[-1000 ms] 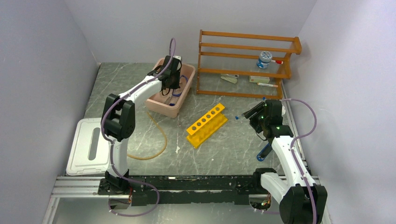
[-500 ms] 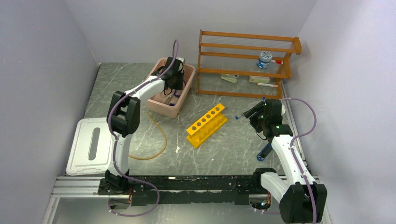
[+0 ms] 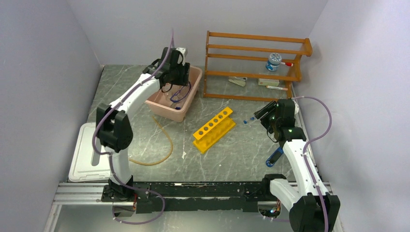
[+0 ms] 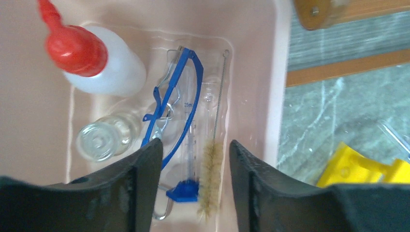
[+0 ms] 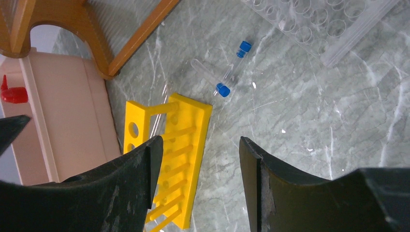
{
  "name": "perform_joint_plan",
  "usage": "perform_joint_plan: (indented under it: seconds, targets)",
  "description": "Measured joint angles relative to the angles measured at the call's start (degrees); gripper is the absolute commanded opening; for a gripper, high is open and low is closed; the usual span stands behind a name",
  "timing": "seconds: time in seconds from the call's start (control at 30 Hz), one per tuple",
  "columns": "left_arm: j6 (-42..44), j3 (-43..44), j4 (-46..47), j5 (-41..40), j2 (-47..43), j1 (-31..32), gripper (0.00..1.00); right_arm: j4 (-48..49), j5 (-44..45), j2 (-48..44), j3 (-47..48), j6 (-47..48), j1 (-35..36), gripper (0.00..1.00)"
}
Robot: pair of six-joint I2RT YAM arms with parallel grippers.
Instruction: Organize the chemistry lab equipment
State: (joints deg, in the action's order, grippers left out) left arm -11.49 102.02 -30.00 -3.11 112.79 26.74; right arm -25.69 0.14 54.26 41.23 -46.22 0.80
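My left gripper point(image 3: 177, 78) point(image 4: 193, 151) hangs open over the pink tub point(image 3: 167, 110) point(image 4: 279, 92), with nothing between its fingers. In the tub lie a red-capped white squeeze bottle point(image 4: 109, 75), a small clear beaker point(image 4: 100, 140), blue-framed goggles point(image 4: 183, 92), a blue-based measuring cylinder point(image 4: 189, 145) and a bristle brush point(image 4: 211, 169). My right gripper point(image 3: 259, 114) point(image 5: 199, 145) stands open above the table beside the yellow holed rack point(image 3: 214, 129) point(image 5: 170, 159). Two blue-capped tubes point(image 5: 231, 71) point(image 3: 247, 121) lie on the table beyond it. Tan tubing point(image 3: 166, 145) curls near the tub.
The wooden shelf rack point(image 3: 256, 67) point(image 5: 92, 29) stands at the back with a bottle point(image 3: 275, 62) on it. A white lid point(image 3: 92, 152) lies at the front left. A clear tube tray point(image 5: 309, 21) sits by the shelf. A blue item point(image 3: 274, 157) lies beside the right arm.
My left gripper was shut low in the tub; it has opened and risen above it. The right gripper has barely moved, still open.
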Motion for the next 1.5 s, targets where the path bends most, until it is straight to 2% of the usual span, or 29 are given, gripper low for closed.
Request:
perform_joint_plan:
  seconds: [0.13,0.4,0.6,0.73,0.87,0.97,1.13,1.33,1.5]
  targets:
    - [0.37,-0.48,-3.04,0.74,-6.51,0.0,0.76,-1.07,0.74,0.0,3.32,2.4,0.0,0.63]
    - [-0.85,-8.02,-9.4,4.02,-20.55,0.02,0.74,-0.72,0.13,-0.17,4.76,4.2,0.0,0.63]
    - [-3.08,-19.08,-13.49,4.96,-27.85,1.55,0.71,-0.74,-0.85,-0.17,3.45,4.48,0.0,0.63]
    - [-6.05,-27.87,-15.61,4.92,-32.02,4.48,0.71,-0.76,-1.33,-0.17,2.95,4.52,0.0,0.62]
    - [-9.44,-38.21,-16.81,4.87,-36.3,7.76,0.67,-0.74,-1.68,-0.87,1.75,4.46,0.0,0.62]
    - [-11.93,-44.68,-16.52,4.83,-38.42,8.76,0.59,-0.79,-1.92,-1.77,0.66,4.42,0.0,0.62]
    - [-15.02,-52.59,-13.31,3.41,-39.71,9.22,0.5,-0.76,-2.29,-2.67,-0.7,3.98,0.0,0.61]
    - [-17.38,-56.15,-8.85,1.22,-37.9,12.17,0.46,-0.98,-2.32,-3.13,-1.16,3.87,0.0,0.61]
    - [-18.56,-60.48,-3.65,-1.01,-36.7,14.47,0.49,-1.18,-2.34,-3.54,-1.16,3.87,0.0,0.61]
